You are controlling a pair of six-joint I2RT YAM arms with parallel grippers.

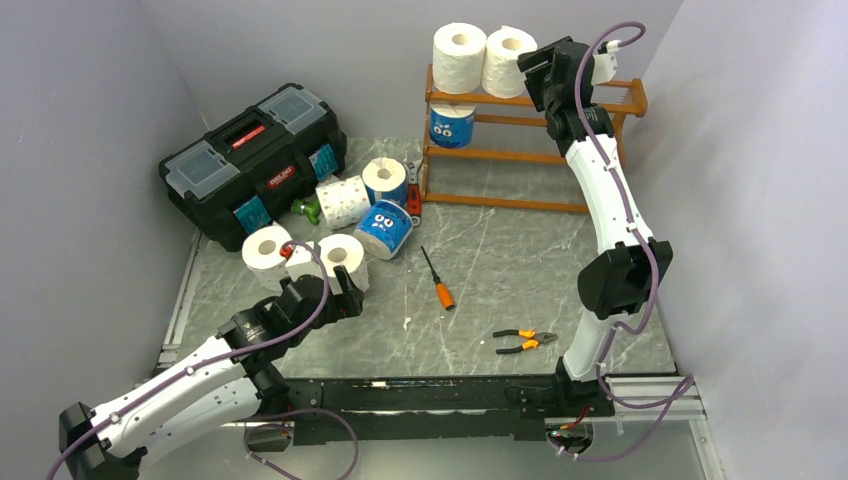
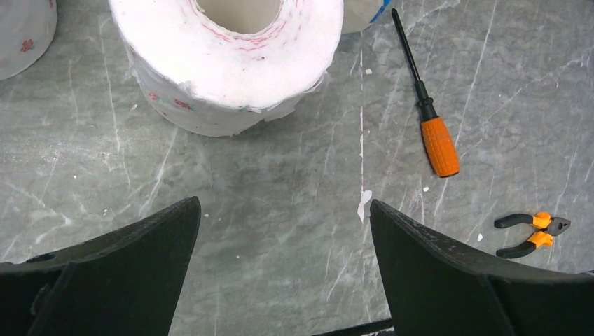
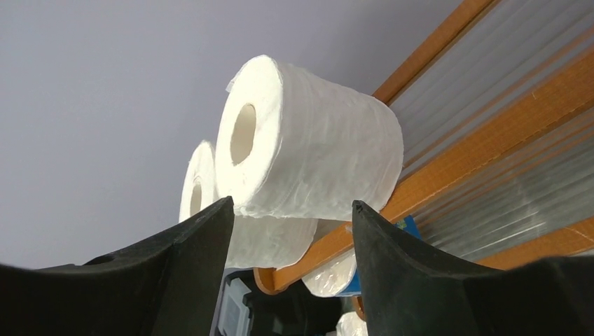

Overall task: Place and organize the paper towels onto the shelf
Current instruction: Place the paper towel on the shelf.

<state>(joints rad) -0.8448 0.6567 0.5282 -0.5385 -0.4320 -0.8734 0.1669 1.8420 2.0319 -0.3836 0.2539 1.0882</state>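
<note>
The wooden shelf [image 1: 520,152] stands at the back right. Two white paper towel rolls [image 1: 459,55] [image 1: 507,60] lie on its top tier and a blue one [image 1: 452,125] sits on the middle tier. My right gripper [image 1: 545,75] is open and empty just right of the second top roll [image 3: 308,154], which shows beyond its fingertips [image 3: 291,203]. My left gripper [image 1: 330,295] is open and empty low over the table [image 2: 285,203], just short of a white roll [image 2: 231,56] [image 1: 342,255]. On the table lie another white roll [image 1: 268,250], a patterned white roll [image 1: 343,200] and two blue rolls [image 1: 385,180] [image 1: 383,228].
A black toolbox [image 1: 255,160] sits at the back left, close behind the loose rolls. An orange-handled screwdriver [image 1: 438,280] [image 2: 438,140] and orange pliers [image 1: 525,342] [image 2: 532,234] lie on the marbled tabletop. Grey walls close in the left, back and right.
</note>
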